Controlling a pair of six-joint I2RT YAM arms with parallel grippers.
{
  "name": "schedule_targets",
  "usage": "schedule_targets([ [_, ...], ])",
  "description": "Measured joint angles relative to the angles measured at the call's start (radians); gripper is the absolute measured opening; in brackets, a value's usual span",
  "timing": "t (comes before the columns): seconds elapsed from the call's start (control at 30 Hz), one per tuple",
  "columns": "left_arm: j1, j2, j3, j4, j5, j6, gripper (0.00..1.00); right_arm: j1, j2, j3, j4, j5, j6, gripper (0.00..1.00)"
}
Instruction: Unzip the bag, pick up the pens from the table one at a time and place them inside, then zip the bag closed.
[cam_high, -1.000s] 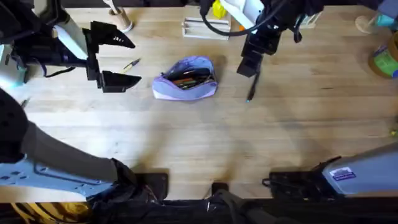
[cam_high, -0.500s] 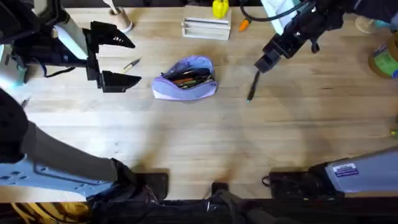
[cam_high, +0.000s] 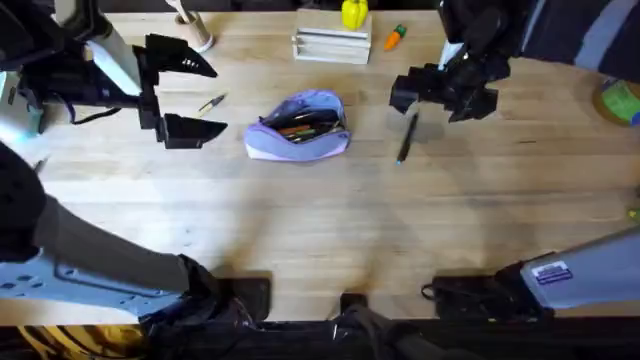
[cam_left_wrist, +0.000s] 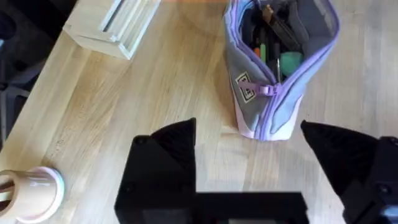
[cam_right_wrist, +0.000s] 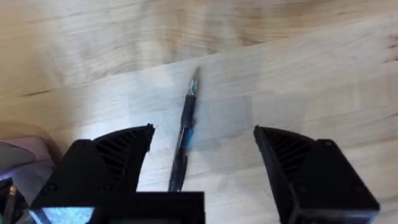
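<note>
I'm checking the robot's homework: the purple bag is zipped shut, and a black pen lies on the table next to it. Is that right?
Not quite. The bag is unzipped and gaping open, not shut; the left wrist view shows pens and other things inside it. The rest holds: the black pen lies on the table beside the bag, as the overhead view shows.

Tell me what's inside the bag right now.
The bag is unzipped; several pens and markers show inside, orange, green and dark ones. Anything beneath them is covered by the fabric sides.
</note>
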Motion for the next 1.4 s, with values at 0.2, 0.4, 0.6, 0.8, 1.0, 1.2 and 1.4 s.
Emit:
schedule_targets([
  [0.2, 0.000, 0.000, 0.000, 0.004, 0.000, 0.000, 0.993, 0.070, 0.000, -0.002, 0.009, 0.095, 0.097, 0.994],
  [0.4, 0.000, 0.000, 0.000, 0.004, 0.000, 0.000, 0.993, 0.072, 0.000, -0.002, 0.010, 0.120, 0.247, 0.994],
  [0.6, 0.000, 0.000, 0.000, 0.004, 0.000, 0.000, 0.993, 0.074, 0.000, -0.007, -0.044, 0.083, 0.304, 0.994],
  [0.8, 0.000, 0.000, 0.000, 0.003, 0.000, 0.000, 0.993, 0.104, 0.000, -0.063, 0.022, 0.068, 0.340, 0.994],
  [1.0, 0.000, 0.000, 0.000, 0.004, 0.000, 0.000, 0.993, 0.114, 0.000, -0.154, 0.120, 0.062, 0.369, 0.994],
  [1.2, 0.000, 0.000, 0.000, 0.003, 0.000, 0.000, 0.993, 0.117, -0.009, -0.178, 0.151, 0.077, 0.396, 0.987],
  [1.4, 0.000, 0.000, 0.000, 0.003, 0.000, 0.000, 0.994, 0.115, -0.007, -0.182, 0.140, 0.112, 0.404, 0.612],
])
